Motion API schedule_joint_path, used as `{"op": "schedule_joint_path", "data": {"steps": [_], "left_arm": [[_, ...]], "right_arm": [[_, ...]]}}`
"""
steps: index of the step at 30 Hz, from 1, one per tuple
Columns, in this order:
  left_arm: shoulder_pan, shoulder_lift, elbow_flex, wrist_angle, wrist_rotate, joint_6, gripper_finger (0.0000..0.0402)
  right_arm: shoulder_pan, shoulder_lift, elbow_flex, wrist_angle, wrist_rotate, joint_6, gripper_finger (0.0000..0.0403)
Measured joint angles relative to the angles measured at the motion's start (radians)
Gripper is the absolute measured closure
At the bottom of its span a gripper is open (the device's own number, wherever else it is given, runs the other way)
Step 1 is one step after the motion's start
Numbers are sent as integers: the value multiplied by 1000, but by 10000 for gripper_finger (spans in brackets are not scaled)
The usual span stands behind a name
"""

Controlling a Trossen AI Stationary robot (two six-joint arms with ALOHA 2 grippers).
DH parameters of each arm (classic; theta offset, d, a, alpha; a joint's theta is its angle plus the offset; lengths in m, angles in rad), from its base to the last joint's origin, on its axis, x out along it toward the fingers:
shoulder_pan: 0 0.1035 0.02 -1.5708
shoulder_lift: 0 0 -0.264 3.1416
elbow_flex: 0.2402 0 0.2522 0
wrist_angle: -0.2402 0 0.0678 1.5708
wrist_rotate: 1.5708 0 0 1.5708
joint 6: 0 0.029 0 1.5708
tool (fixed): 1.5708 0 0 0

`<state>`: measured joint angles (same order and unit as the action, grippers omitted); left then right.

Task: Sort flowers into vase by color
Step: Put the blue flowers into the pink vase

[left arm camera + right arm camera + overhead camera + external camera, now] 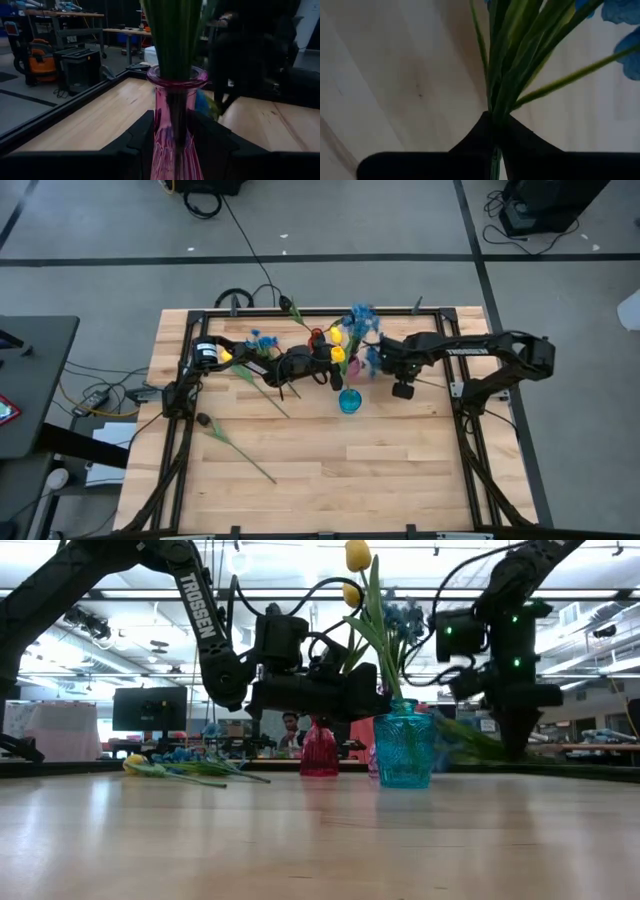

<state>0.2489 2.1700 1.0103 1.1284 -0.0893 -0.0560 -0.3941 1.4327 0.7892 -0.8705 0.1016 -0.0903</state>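
Right wrist view shows my right hand (496,131) pinched tight on a bunch of green stems (507,75), the two dark fingers (470,142) meeting on them, with blue blossoms (626,50) at the edge of the picture. From above, that blue spray (362,320) sits just behind the teal vase (349,401), between my two hands, and my right hand (381,362) is close beside the spray, over the back half of the bench (330,460).

Beside the teal vase stands a pink vase (175,135), and my left hand (175,150) has its fingers (132,142) on either side of the vase's body, closed in against the glass as far as I can see. Green stems (174,35) rise out of its neck. In the low view the teal vase (404,744) is nearest the camera, the pink vase (319,750) just behind it and to one side, and a yellow bud (357,554) tops the leaves above the teal vase.

Farther from the teal vase, toward my left arm's base, a blue spray and a yellow bud (228,352) lie flat on the wood. One more stem with a dark bloom (205,421) lies well apart from the teal vase, toward the bench's front left.
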Motion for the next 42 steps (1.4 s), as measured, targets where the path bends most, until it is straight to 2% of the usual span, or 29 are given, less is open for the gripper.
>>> {"op": "schedule_joint_path", "data": {"steps": [6, 12, 23, 29, 33, 42], "left_arm": [[0, 0, 0, 1, -33, -30, 280], [0, 0, 0, 5, -39, -28, 280], [1, 3, -2, 35, 11, 19, 280], [-6, -1, -3, 35, 30, 47, 276], [-8, -9, -3, 45, 28, 49, 246], [-9, -22, -3, 58, 29, 61, 120]], "right_arm": [[-32, -101, 51, -84, -9, 36, 371], [-20, -170, 74, -81, -50, 39, 370], [43, -2, 73, -90, -67, 38, 370], [33, 23, 73, -104, -54, 53, 370], [32, 6, 73, -106, -54, 56, 370], [32, 1, 73, -104, -54, 61, 370]]}}
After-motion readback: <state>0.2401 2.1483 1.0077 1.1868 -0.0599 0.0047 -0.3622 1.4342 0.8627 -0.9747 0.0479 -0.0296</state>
